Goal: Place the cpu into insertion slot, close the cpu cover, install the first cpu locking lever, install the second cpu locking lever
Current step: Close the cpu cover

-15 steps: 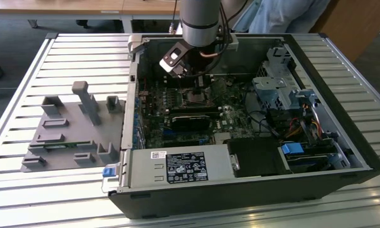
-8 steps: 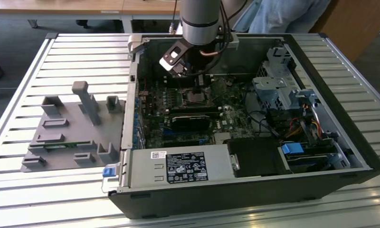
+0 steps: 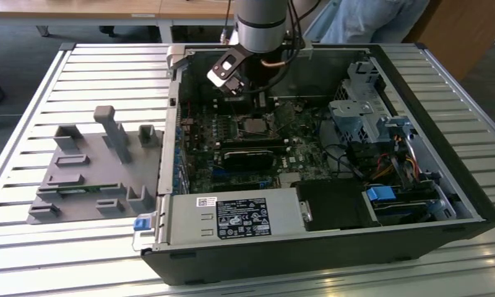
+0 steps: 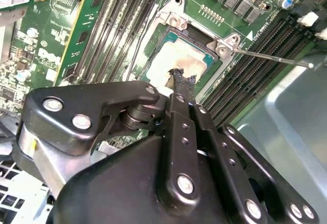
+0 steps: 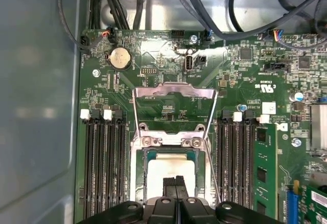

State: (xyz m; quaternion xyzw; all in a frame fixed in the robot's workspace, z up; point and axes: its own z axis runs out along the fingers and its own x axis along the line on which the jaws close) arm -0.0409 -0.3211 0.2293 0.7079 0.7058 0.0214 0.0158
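The cpu (image 5: 171,161) lies flat in the insertion slot (image 5: 137,169), its pale metal face smeared with paste; in the second wrist view the cpu (image 4: 171,60) shows inside the slot's silver rim (image 4: 171,17). The cpu cover (image 5: 173,88) stands swung open behind the slot, green board visible through its window. A thin locking lever (image 4: 271,59) sticks out sideways, unlatched. My gripper (image 5: 174,183) is shut with nothing in it, its black tips over the chip's near edge; I cannot tell if they touch. From outside, the gripper (image 3: 241,93) hangs inside the case just behind the cpu (image 3: 254,126).
Black memory slots (image 5: 102,168) flank the socket on both sides, one holding a green module (image 5: 263,157). Cables (image 5: 204,4) hang behind the board. The upright memory module, a power supply (image 3: 239,218) and a drive cage (image 3: 371,117) crowd the case. A grey fixture (image 3: 91,176) sits outside.
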